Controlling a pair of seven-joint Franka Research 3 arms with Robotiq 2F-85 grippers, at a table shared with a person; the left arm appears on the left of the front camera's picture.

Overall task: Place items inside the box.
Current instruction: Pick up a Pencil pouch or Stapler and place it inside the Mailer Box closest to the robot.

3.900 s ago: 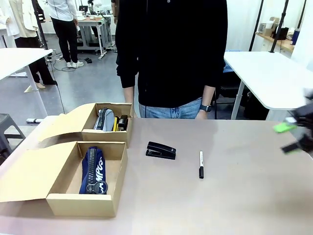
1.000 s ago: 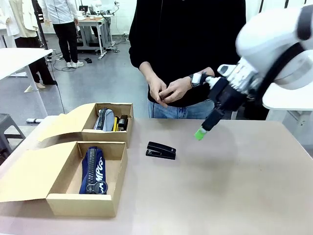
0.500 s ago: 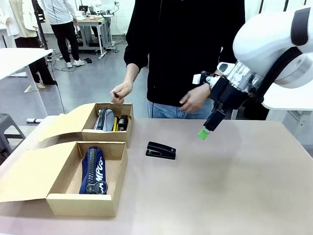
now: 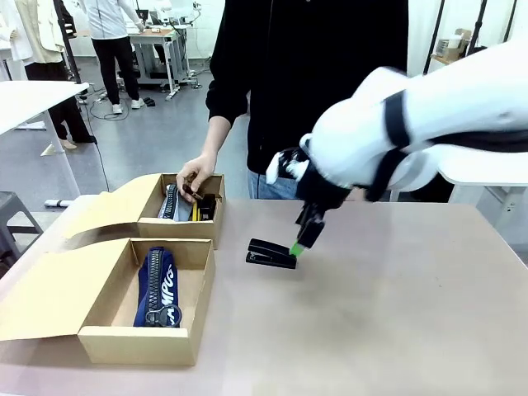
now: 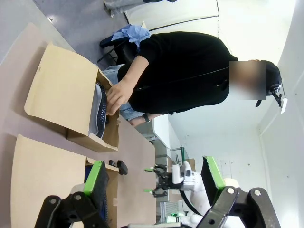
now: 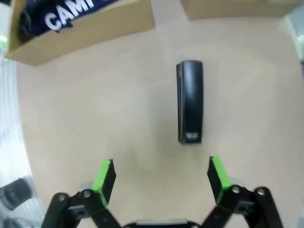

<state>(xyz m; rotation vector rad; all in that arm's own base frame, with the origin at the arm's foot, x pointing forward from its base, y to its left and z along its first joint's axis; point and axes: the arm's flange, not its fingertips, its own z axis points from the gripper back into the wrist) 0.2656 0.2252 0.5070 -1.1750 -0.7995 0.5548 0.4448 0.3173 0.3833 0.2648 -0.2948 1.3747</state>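
One black desk stapler [image 4: 271, 254] lies flat on the table [image 4: 396, 313], not in the box. The right gripper [image 4: 299, 243] hangs just over the end of it nearest that arm, fingers spread wide and holding nothing. In the right wrist view the stapler [image 6: 190, 108] sits lengthwise a little beyond the fingertips, closer to one green pad [image 6: 216, 173] than the other, and touches neither.

Farther out from that gripper, past the stapler, stands the shallow cardboard box [image 4: 140, 342] with its flap lid folded open. The navy-blue pouch [image 4: 159, 287] with white lettering lies inside it, ring pull toward the robot. Beyond this box is a smaller box [image 4: 190, 228], where a person's hand [image 4: 195, 175] reaches over the rim.

The left gripper [image 5: 154, 175] is also spread and empty, raised with the smaller box and its grey pouch [image 5: 99, 111] ahead of it.
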